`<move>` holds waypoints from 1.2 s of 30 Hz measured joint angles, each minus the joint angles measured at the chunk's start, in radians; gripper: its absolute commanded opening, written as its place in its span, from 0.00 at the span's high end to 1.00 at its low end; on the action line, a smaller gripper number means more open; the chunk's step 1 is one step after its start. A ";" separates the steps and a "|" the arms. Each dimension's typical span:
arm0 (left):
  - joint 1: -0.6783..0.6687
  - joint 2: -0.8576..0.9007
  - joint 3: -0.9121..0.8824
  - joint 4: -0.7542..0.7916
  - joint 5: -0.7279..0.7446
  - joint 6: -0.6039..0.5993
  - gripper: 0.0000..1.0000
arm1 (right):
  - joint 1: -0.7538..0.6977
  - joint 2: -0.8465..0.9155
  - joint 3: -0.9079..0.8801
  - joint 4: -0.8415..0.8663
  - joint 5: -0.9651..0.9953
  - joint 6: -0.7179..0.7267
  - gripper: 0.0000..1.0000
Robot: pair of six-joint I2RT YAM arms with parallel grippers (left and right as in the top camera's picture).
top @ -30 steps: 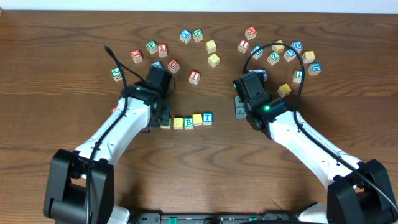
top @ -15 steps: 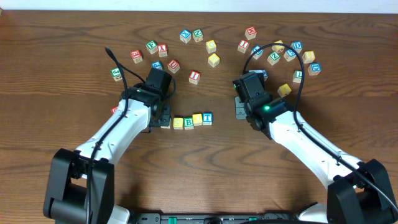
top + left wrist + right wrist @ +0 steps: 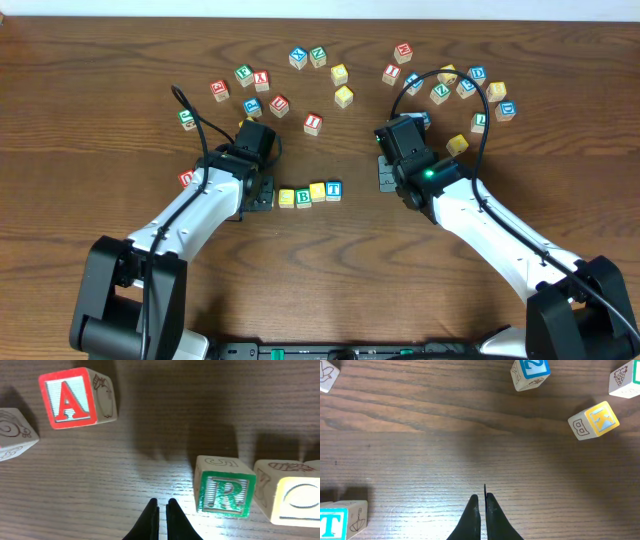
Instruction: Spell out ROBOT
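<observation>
The green B cube stands in a short row on the tabletop, and I describe all places from it. Just at its left side is a first yellow cube, and just at its right side a second yellow cube. After this one the blue T cube closes the row on the right. The row is a little bit crooked: the two cubes to the right of the B sit slightly farther from the robot.

The green R cube is at the left end of the row, on the other side of the first yellow cube from the B. In the overhead view the left arm covers it; the left wrist view shows it upright, just beside the yellow cube.

The left pincer is closed and holds nothing. Its tips are over bare wood just beside the R cube, on the side away from the B. A red A cube lies farther out on that side.

The right pincer is also closed and empty. It is to the right of the B, beyond the T cube, with bare wood between them
</observation>
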 measured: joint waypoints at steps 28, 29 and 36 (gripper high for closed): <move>0.000 -0.001 -0.009 0.030 0.090 0.002 0.93 | 0.000 0.000 0.000 0.000 0.000 0.000 0.99; 0.000 -0.001 -0.009 0.032 0.089 0.002 0.92 | 0.000 0.000 0.000 0.000 0.000 0.000 0.99; 0.000 -0.001 -0.012 0.056 0.071 0.005 0.93 | 0.000 0.000 0.000 0.001 0.000 0.000 0.99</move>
